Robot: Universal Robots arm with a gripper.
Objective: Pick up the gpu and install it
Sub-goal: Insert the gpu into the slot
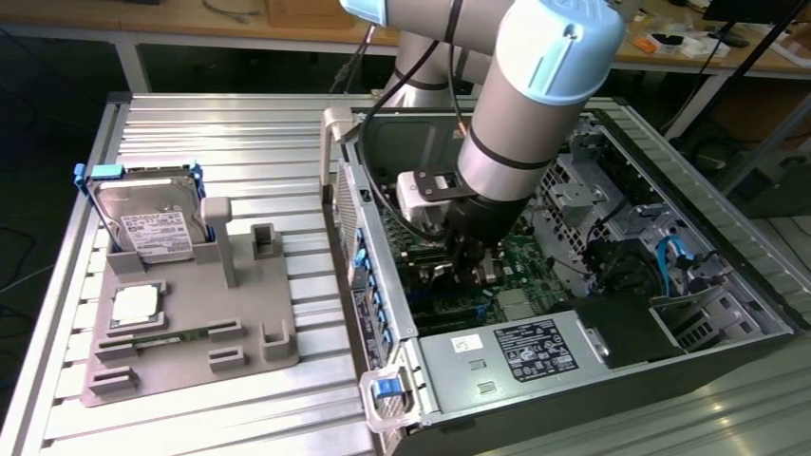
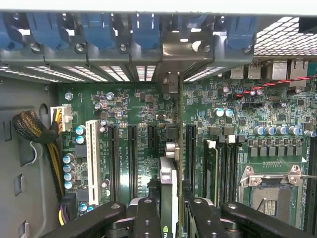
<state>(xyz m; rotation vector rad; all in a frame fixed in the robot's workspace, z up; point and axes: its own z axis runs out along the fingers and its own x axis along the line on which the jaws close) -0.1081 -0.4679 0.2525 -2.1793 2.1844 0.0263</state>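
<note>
gpu (image 2: 168, 173) is pinched edge-on in the claw (image 2: 171, 215), standing over the motherboard (image 2: 133, 104) just beneath the claw, its bracket (image 2: 181, 49) out ahead by the blue clips (image 2: 146, 27).

the gpu (image 2: 169, 181) shows edge-on in the wrist view: a thin dark card standing upright on its long edge over the green motherboard (image 2: 124, 99), in line with the dark expansion slots. its grey metal bracket (image 2: 184, 49) at the far end sits against the case's rear slot openings. the gripper (image 2: 174, 204) clamps its near end from both sides.
</note>
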